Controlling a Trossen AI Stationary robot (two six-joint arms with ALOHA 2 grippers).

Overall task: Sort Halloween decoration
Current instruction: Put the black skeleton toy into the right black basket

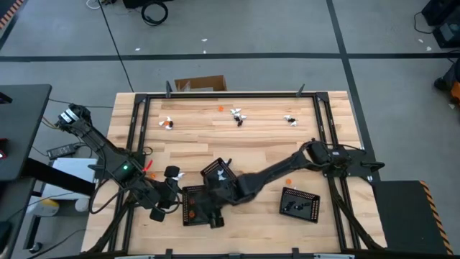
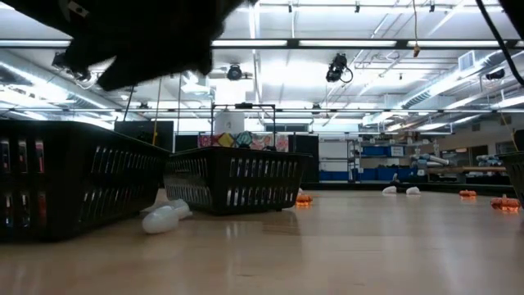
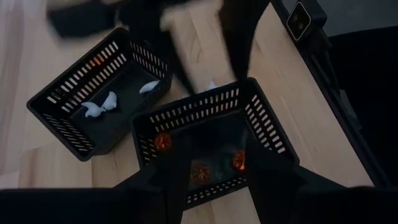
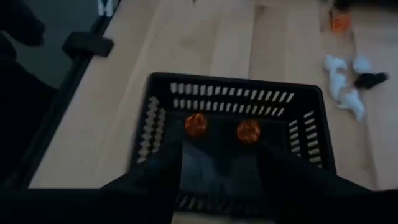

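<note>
A black tray (image 3: 267, 124) holds three orange decoration pieces (image 3: 163, 142); it is also in the high view (image 1: 188, 196) and the right wrist view (image 4: 230, 84). Beside it, a second tray (image 3: 68, 106) holds white pieces (image 3: 102, 106). My right gripper (image 4: 224, 186) hangs open over the orange tray (image 1: 208, 205), nothing between its fingers. From the table's left, my left gripper (image 3: 214, 186) stands open at that tray's near wall (image 1: 164, 205). Whether it touches the tray I cannot tell.
A third tray (image 1: 300, 203) with black pieces sits at the near right. Loose white, black and orange pieces lie along the far side (image 1: 237, 115) (image 1: 290, 119) (image 1: 167, 123). One orange piece (image 1: 289, 181) lies mid-table. A white piece (image 2: 164, 217) lies by the trays.
</note>
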